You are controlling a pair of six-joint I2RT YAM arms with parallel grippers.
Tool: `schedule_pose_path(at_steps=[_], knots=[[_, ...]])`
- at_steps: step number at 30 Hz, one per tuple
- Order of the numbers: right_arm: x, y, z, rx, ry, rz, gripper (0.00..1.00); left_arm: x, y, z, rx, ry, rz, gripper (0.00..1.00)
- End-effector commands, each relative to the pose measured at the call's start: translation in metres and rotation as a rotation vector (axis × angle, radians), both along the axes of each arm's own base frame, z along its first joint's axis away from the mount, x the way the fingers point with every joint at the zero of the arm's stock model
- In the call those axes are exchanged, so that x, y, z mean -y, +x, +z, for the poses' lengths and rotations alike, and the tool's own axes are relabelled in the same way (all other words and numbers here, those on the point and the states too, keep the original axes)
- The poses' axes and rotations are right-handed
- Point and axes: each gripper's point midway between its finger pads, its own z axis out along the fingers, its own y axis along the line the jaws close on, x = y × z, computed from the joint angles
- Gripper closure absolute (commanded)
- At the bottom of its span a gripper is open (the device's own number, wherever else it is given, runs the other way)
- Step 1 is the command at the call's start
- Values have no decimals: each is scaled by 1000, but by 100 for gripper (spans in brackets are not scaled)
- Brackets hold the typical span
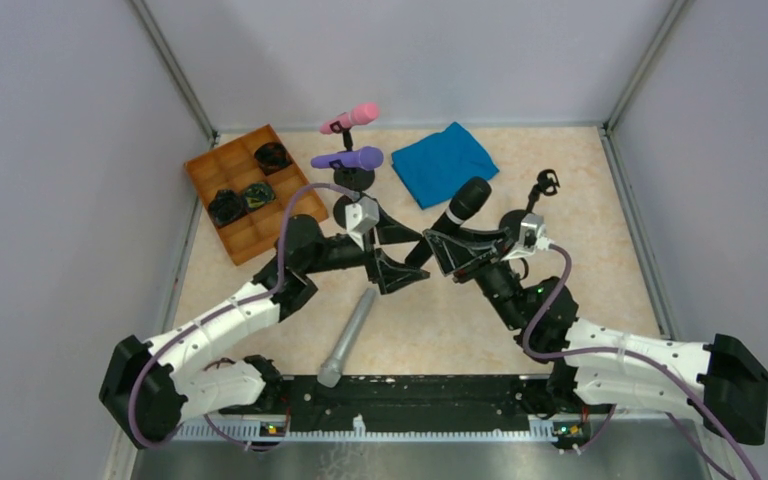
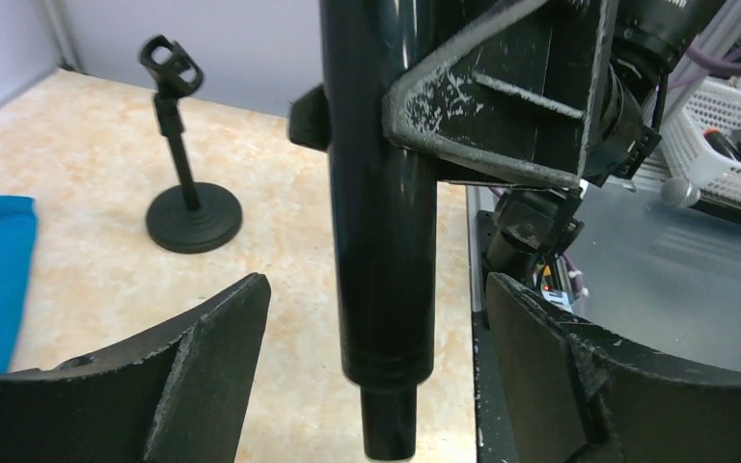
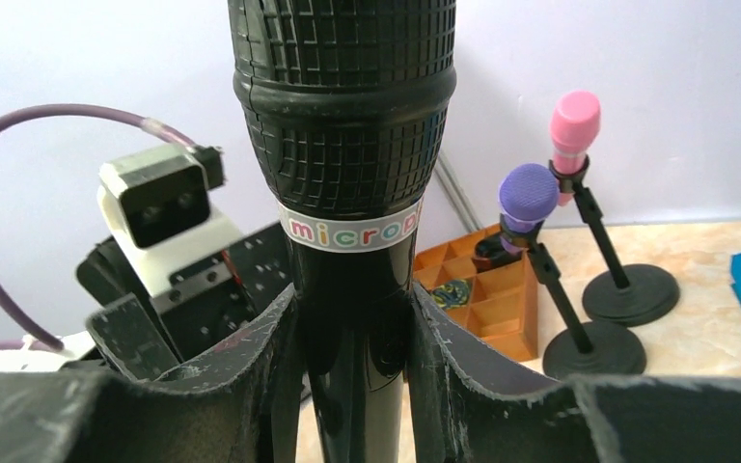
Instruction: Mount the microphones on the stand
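Logged pink microphone (image 1: 352,117) and purple microphone (image 1: 348,158) clipped on far stands (image 3: 593,350), black microphone (image 1: 453,215) clenched in right hand (image 3: 352,328) mid-table with left hand (image 2: 376,318) released astride its tail, silver-grey microphone (image 1: 348,336) loose on near table (image 1: 460,330), empty stand (image 1: 543,190) far right; judged half done, two to mount.

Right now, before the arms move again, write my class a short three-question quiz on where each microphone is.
1. True or false: the right end effector grips the black microphone.
2. How many microphones sit on stands? A one, B two, C three.
3. Fill in: the silver-grey microphone lies on the ____.

Key
1. True.
2. B: the pink microphone and the purple microphone.
3. table.
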Motion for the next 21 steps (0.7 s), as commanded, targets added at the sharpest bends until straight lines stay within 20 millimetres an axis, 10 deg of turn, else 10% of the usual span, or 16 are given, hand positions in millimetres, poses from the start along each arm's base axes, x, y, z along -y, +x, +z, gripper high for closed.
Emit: schedule_pose_path(at_steps=[1, 13, 21], knots=[[0, -14, 36, 74, 102, 83, 100, 16, 1, 13, 58, -27, 8, 16], [-7, -22, 25, 129, 1, 113, 75, 23, 13, 5, 16, -19, 42, 97], [6, -16, 42, 184, -59, 29, 49, 20, 11, -6, 19, 14, 46, 100]])
